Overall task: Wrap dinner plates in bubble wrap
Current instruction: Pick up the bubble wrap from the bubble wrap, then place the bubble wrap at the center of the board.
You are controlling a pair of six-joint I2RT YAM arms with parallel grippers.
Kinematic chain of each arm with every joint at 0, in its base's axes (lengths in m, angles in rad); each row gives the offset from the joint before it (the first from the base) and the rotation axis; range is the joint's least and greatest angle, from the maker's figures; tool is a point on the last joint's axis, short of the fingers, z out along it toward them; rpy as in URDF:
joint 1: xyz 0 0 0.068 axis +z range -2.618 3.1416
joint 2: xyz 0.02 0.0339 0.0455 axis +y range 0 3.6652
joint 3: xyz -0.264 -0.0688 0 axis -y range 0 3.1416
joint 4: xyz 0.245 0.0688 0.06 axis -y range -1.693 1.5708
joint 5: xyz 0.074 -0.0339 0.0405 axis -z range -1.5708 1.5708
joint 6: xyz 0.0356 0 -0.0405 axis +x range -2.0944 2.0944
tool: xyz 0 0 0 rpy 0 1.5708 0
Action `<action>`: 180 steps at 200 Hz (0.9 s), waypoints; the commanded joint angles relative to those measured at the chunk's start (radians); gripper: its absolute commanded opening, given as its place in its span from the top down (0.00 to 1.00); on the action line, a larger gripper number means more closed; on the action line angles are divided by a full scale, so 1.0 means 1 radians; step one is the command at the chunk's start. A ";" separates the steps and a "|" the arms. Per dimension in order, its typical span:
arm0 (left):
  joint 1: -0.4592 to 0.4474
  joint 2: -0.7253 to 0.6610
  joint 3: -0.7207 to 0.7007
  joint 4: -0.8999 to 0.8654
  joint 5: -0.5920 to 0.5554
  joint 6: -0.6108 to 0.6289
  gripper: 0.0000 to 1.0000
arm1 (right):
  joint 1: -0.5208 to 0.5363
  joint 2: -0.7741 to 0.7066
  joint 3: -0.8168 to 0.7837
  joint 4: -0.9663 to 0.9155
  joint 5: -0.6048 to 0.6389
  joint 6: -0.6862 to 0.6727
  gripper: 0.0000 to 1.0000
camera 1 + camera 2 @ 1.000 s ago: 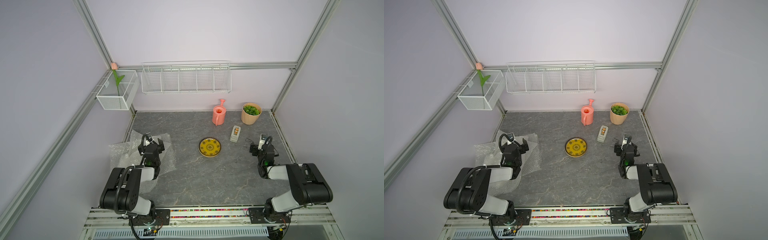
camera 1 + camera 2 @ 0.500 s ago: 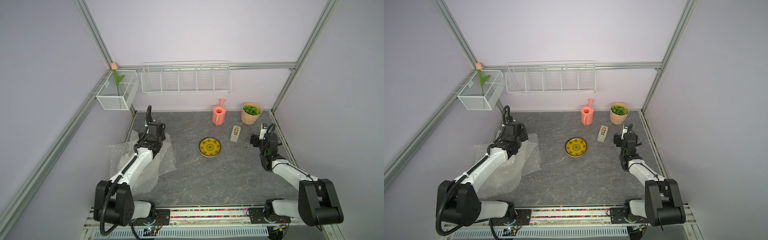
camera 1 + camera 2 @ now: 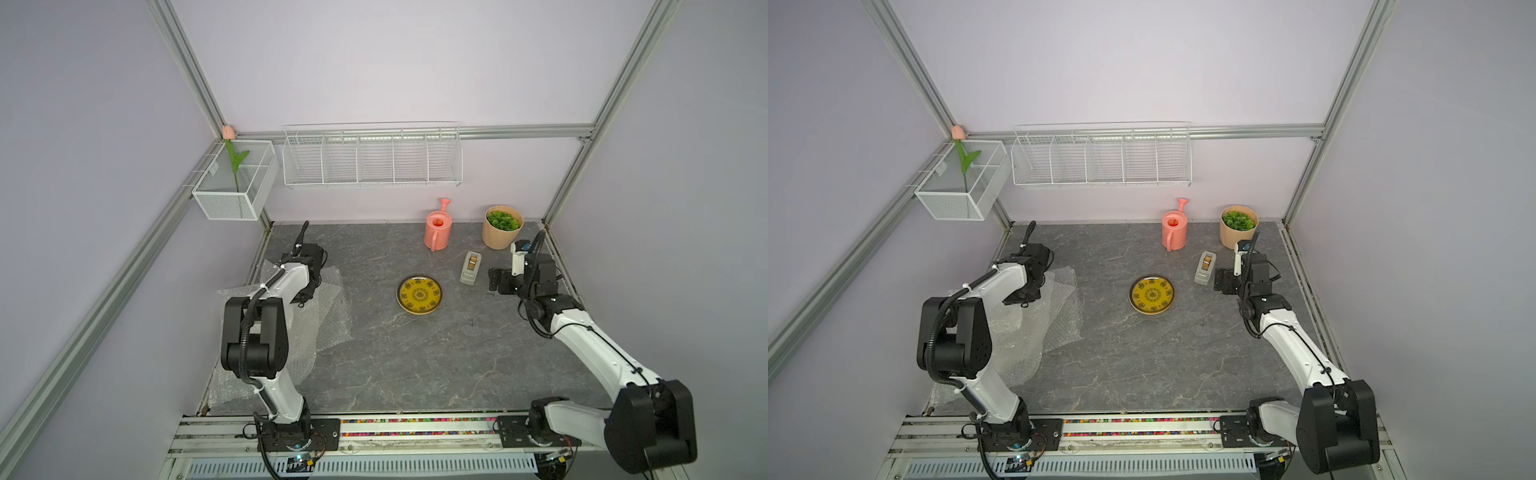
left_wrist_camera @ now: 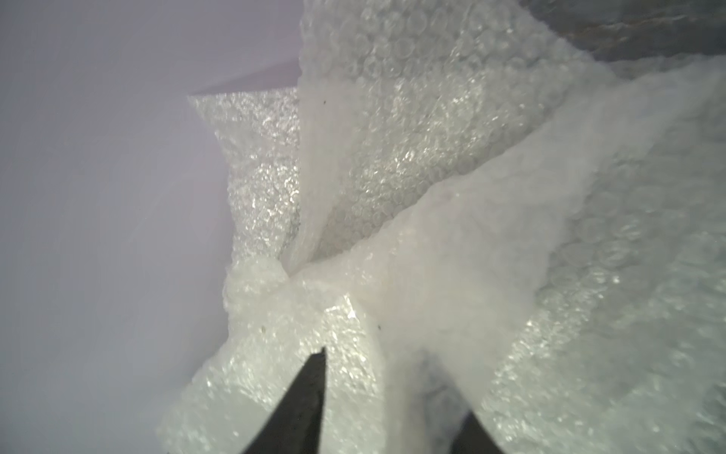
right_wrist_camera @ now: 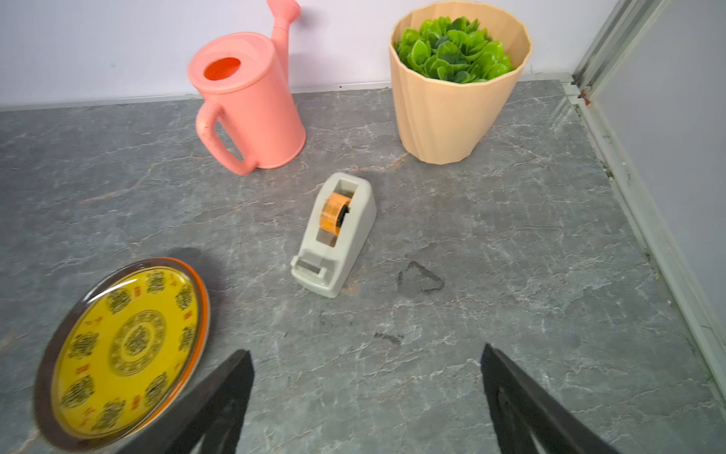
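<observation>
- Left wrist view: left gripper [image 4: 393,397] jaws were closing on a bunched fold of bubble wrap [image 4: 432,177].
- In both top views, rest of the sheet lay at left edge of table [image 3: 395,365], under that arm.
- 1 yellow plate [image 3: 419,295] sat mid-table, well apart from it.
- Right gripper [image 5: 365,353] jaws stood wide apart, empty, near plate & tape dispenser [image 5: 334,232].

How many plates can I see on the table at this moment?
1. The yellow plate lies near the middle of the table, beside the tape dispenser. In the right wrist view an orange edge shows under its rim, so more plates may be hidden beneath.
</observation>
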 commanded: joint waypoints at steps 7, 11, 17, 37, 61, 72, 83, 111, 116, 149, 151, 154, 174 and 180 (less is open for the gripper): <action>-0.017 -0.043 0.081 -0.108 0.086 0.000 0.96 | 0.062 -0.055 0.067 -0.129 -0.031 0.021 0.04; -0.023 -0.055 0.089 -0.117 0.106 0.003 0.99 | 0.070 -0.060 0.079 -0.142 -0.031 0.025 0.03; -0.033 -0.075 0.103 -0.133 0.139 0.009 1.00 | 0.079 -0.067 0.088 -0.160 -0.031 0.030 0.03; -0.090 -0.136 0.197 -0.220 0.222 0.026 1.00 | 0.108 -0.089 0.119 -0.218 -0.042 0.060 0.02; -0.181 -0.181 0.362 -0.337 0.363 0.047 1.00 | 0.122 -0.103 0.168 -0.288 -0.094 0.102 0.01; -0.215 -0.205 0.429 -0.360 0.464 0.064 1.00 | 0.130 -0.109 0.188 -0.315 -0.112 0.115 0.00; -0.246 -0.232 0.483 -0.355 0.560 0.063 1.00 | 0.135 -0.115 0.204 -0.336 -0.122 0.129 0.00; -0.280 -0.268 0.628 -0.343 0.714 0.007 1.00 | 0.136 -0.136 0.230 -0.375 -0.135 0.146 0.00; -0.288 -0.270 0.644 -0.339 0.737 0.002 1.00 | 0.137 -0.141 0.233 -0.381 -0.134 0.146 0.00; -0.456 -0.276 0.632 -0.338 0.801 -0.014 1.00 | 0.137 -0.164 0.257 -0.450 -0.127 0.148 0.00; -0.467 -0.277 0.621 -0.332 0.801 -0.018 1.00 | 0.136 -0.165 0.258 -0.455 -0.127 0.149 0.00; -0.491 -0.281 0.602 -0.323 0.805 -0.026 1.00 | 0.137 -0.166 0.260 -0.465 -0.127 0.149 0.00; -0.630 -0.300 0.439 -0.198 0.849 -0.104 1.00 | 0.136 -0.186 0.256 -0.524 -0.123 0.168 0.00; -0.671 -0.301 0.382 -0.138 0.868 -0.136 1.00 | 0.136 -0.190 0.256 -0.543 -0.119 0.176 0.00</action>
